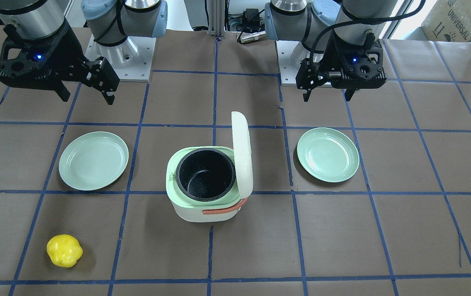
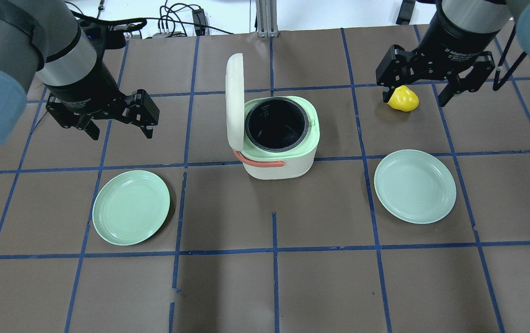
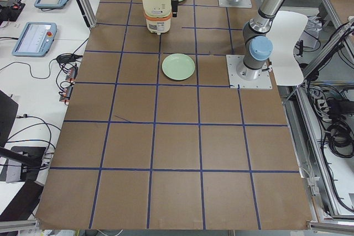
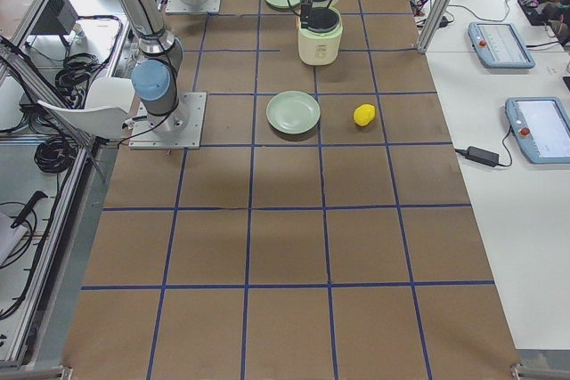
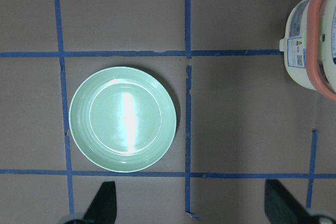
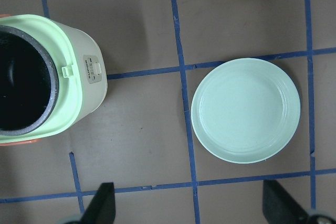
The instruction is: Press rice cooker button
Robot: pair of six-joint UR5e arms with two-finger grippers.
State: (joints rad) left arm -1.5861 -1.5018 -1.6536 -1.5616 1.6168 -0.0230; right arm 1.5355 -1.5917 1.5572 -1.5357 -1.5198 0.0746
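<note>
The white rice cooker (image 2: 277,167) stands mid-table with its lid (image 2: 234,99) swung up and open. The black inner pot (image 2: 276,124), pale green rim and orange strap handle (image 1: 223,211) show. A small tab (image 6: 65,71) sits on the rim's edge on the right arm's side. My left gripper (image 2: 121,132) is open and empty, hovering left of the cooker, which sits at the right edge of the left wrist view (image 5: 310,45). My right gripper (image 2: 415,97) is open and empty, hovering well right of the cooker; the right wrist view shows the cooker (image 6: 89,85) at its left.
One pale green plate (image 2: 130,207) lies below the left gripper and another (image 2: 415,186) near the right gripper. A yellow pepper-like toy (image 2: 403,98) lies beyond the right-hand plate. Blue tape lines grid the brown table (image 2: 274,286).
</note>
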